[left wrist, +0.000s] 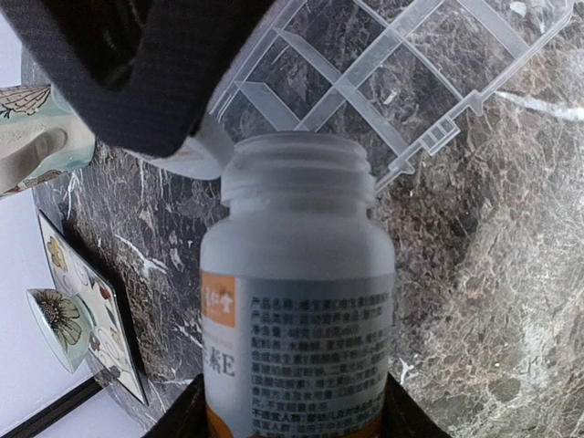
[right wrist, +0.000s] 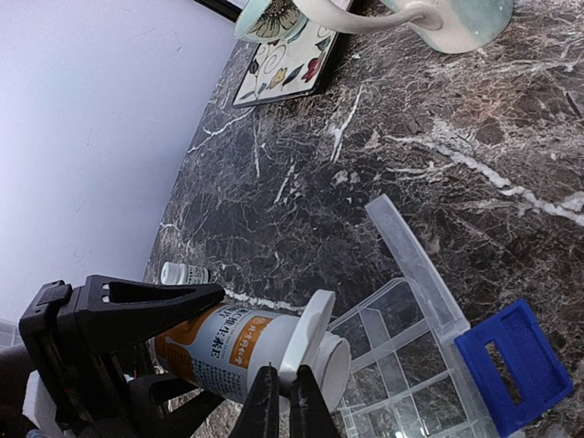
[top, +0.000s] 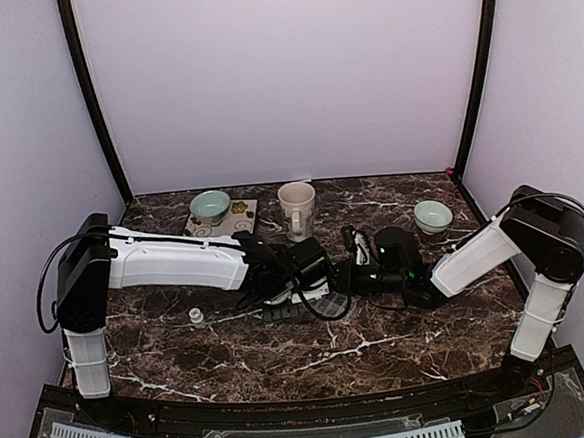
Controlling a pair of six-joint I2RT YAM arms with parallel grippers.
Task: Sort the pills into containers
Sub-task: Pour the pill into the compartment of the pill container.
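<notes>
My left gripper is shut on a white pill bottle with an orange label, held tilted, its open mouth at the edge of the clear pill-organizer tray. The tray's compartments look empty and its lid is folded open. My right gripper is shut on the bottle's white cap, held edge-on right beside the bottle's mouth. In the top view both grippers meet over the tray. No pills show.
A small white vial stands left of the tray. A cream mug, a pale green bowl on a patterned tile and another bowl stand at the back. A blue plastic piece lies by the tray.
</notes>
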